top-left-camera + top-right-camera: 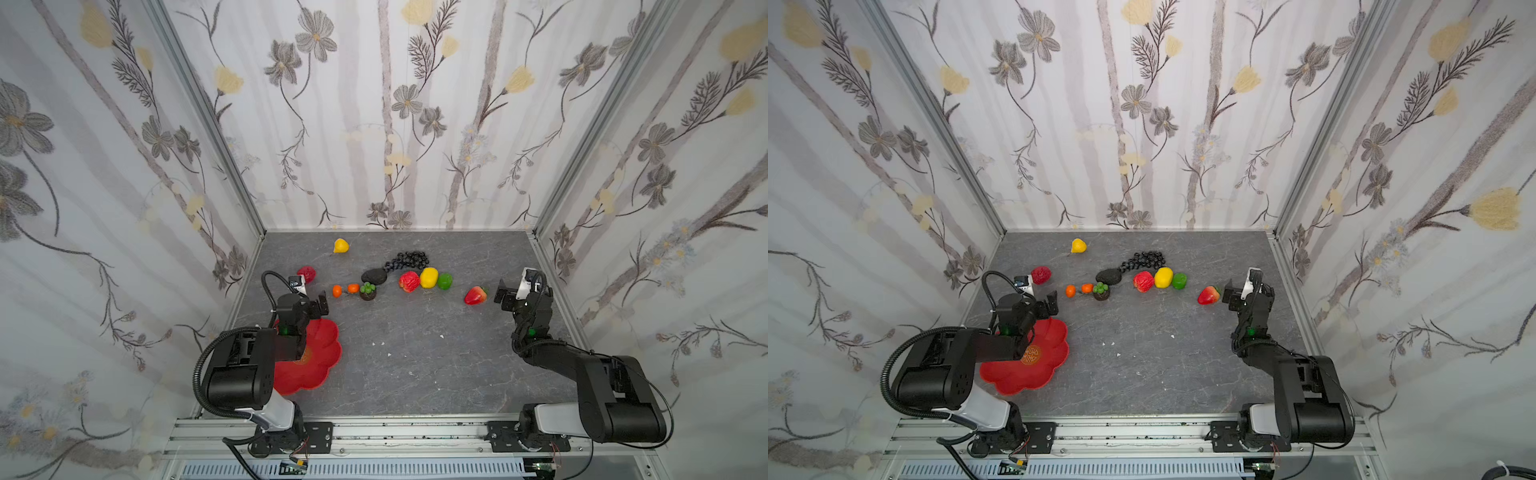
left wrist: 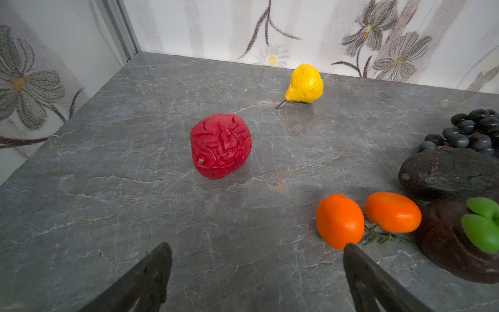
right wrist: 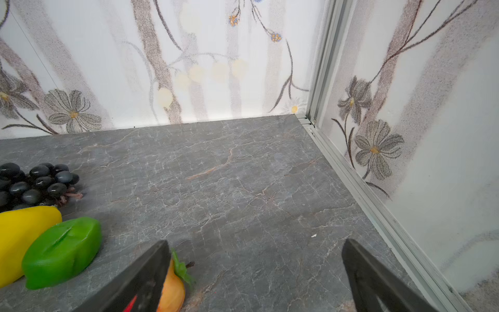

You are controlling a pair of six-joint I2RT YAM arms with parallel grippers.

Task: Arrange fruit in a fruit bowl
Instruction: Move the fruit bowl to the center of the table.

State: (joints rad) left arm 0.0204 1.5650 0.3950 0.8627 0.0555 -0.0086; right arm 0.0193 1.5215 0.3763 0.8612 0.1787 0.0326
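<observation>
Glossy red scalloped fruit bowl [image 1: 1054, 340], lower left, gold centre mark [image 1: 1030, 354].
Jaws wide, holding nothing: left gripper [image 2: 256, 246] and right gripper [image 3: 255, 243].

Floral-papered walls [image 1: 374, 124] enclose a grey, seemingly marble tabletop [image 1: 415, 365] with aluminium corner posts [image 1: 201, 104].

Your left arm [image 1: 249, 357] covers much of the fruit bowl [image 1: 324, 357] in both top views. On the right wrist view, the strawberry [image 3: 172, 291] hides behind 1 finger [image 3: 143, 278] of your right gripper [image 3: 253, 243], and the lemon [image 3: 21, 232] runs off the edge. White specks [image 1: 390, 354]: too small to tell.
</observation>
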